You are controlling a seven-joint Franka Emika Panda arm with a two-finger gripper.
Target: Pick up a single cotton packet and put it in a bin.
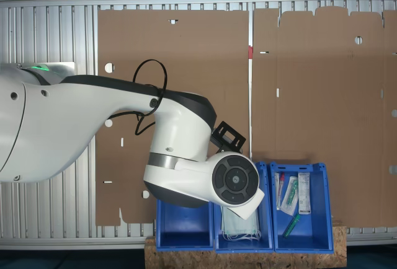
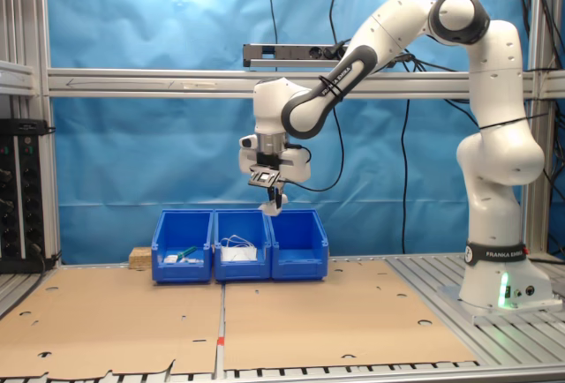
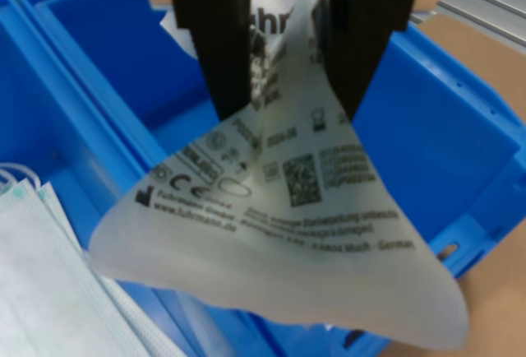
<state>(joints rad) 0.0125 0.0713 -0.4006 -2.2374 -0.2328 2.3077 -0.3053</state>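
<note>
My gripper (image 2: 275, 199) hangs above the row of blue bins in the second exterior view, over the seam between the middle bin and the empty bin (image 2: 300, 255) at the second exterior view's right end. It is shut on the cotton packet (image 3: 279, 225), a flat white sachet with dark print that bends and droops below the black fingers (image 3: 209, 36). The packet (image 2: 273, 208) is well clear of the rims. In the wrist view the empty bin (image 3: 427, 127) lies under the packet. In the first exterior view the arm covers the gripper, and the empty bin (image 1: 180, 222) sits at the row's left end.
The middle bin (image 2: 243, 258) holds pale face masks (image 3: 49, 291). The end bin (image 1: 316, 232) holds syringes and sachets. Cardboard sheets (image 2: 265, 312) cover the table in front of the bins. A wood block (image 2: 138, 258) lies beside the row.
</note>
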